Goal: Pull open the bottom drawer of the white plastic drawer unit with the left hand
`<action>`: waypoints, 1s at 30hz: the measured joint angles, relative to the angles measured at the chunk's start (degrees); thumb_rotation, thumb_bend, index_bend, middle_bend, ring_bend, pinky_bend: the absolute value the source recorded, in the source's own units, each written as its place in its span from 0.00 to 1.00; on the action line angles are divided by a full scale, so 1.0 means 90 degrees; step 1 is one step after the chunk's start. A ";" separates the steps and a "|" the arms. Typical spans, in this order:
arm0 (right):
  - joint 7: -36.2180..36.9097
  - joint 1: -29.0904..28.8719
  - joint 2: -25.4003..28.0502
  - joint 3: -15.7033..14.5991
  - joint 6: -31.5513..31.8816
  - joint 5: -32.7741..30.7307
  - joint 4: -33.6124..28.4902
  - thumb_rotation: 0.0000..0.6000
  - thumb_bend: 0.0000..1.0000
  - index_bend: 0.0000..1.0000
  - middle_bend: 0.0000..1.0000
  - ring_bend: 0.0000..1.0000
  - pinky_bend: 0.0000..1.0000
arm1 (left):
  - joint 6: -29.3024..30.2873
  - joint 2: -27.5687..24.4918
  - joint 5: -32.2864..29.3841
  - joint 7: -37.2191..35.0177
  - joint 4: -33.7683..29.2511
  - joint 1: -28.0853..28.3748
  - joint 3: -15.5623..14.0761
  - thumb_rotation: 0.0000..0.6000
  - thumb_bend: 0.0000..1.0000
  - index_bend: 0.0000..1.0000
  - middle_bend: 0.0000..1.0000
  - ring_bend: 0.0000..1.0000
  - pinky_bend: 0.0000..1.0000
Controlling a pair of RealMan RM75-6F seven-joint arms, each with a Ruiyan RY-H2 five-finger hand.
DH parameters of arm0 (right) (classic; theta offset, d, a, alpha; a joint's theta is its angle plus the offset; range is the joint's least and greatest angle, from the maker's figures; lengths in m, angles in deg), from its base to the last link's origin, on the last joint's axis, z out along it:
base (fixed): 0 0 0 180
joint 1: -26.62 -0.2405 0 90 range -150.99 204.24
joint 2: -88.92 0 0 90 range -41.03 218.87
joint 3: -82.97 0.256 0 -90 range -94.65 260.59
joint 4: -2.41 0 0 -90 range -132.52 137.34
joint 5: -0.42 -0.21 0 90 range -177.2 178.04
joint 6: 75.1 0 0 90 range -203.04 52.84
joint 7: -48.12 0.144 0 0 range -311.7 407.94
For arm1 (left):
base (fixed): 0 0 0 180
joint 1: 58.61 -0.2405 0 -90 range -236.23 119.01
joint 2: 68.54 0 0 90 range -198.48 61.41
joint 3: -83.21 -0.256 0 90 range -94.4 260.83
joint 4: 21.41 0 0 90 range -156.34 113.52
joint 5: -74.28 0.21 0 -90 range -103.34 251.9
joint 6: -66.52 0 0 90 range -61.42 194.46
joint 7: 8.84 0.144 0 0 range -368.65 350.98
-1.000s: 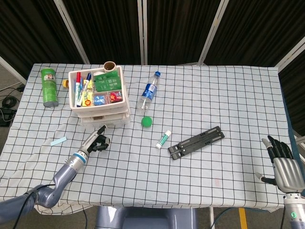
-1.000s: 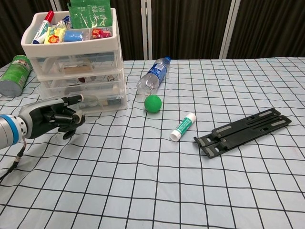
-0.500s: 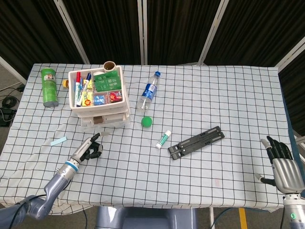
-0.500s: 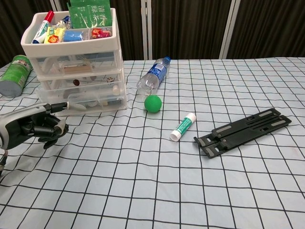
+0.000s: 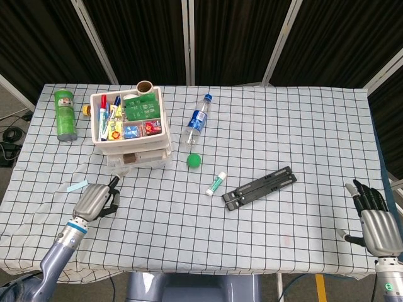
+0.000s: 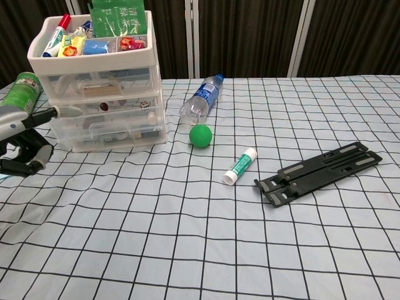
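- The left hand (image 5: pixel 93 201) has drawn back toward 7 o'clock, fingers curled, holding nothing.
- The bottom drawer (image 6: pixel 119 133) of the drawer unit (image 5: pixel 131 129), at 1 o'clock from it, looks barely pulled out.
- The pull likely needs another try.
- The right hand (image 5: pixel 373 217) rests open.

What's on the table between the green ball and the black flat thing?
A white tube with a green label lies between the green ball and the black stand. The chest view shows it best.
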 measured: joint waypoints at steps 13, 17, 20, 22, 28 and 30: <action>0.0081 0.0001 0.0080 -0.0016 -0.0049 -0.0006 -0.0049 1.00 0.02 0.00 0.00 0.00 0.00 | -0.0119 -0.0866 -0.1872 0.2627 -0.2010 0.0061 0.0470 1.00 0.77 0.00 0.84 0.86 0.78; 0.0106 -0.0001 0.0089 -0.0014 -0.0054 -0.0006 -0.0053 1.00 0.02 0.00 0.00 0.00 0.00 | -0.0367 -0.0931 -0.2501 0.2966 -0.2128 0.0257 0.0609 1.00 0.83 0.00 0.84 0.86 0.79; 0.0107 0.0001 0.0092 -0.0017 -0.0052 0.0001 -0.0052 1.00 0.02 0.00 0.00 0.00 0.00 | -0.0579 -0.0950 -0.2959 0.3052 -0.2152 0.0412 0.0687 1.00 0.83 0.00 0.85 0.86 0.79; 0.0101 -0.0001 0.0089 -0.0017 -0.0060 -0.0007 -0.0050 1.00 0.02 0.00 0.00 0.00 0.00 | -0.0704 -0.0960 -0.3207 0.3089 -0.2158 0.0509 0.0725 1.00 0.84 0.00 0.85 0.86 0.79; 0.0092 0.0000 0.0087 -0.0019 -0.0064 -0.0009 -0.0053 1.00 0.02 0.00 0.00 0.00 0.00 | -0.0881 -0.0954 -0.3649 0.3154 -0.2132 0.0743 0.0797 1.00 0.84 0.00 0.85 0.86 0.79; 0.0088 -0.0002 0.0086 -0.0019 -0.0068 -0.0013 -0.0054 1.00 0.02 0.00 0.00 0.00 0.00 | -0.0901 -0.0940 -0.3740 0.3155 -0.2114 0.0801 0.0803 1.00 0.84 0.00 0.85 0.86 0.79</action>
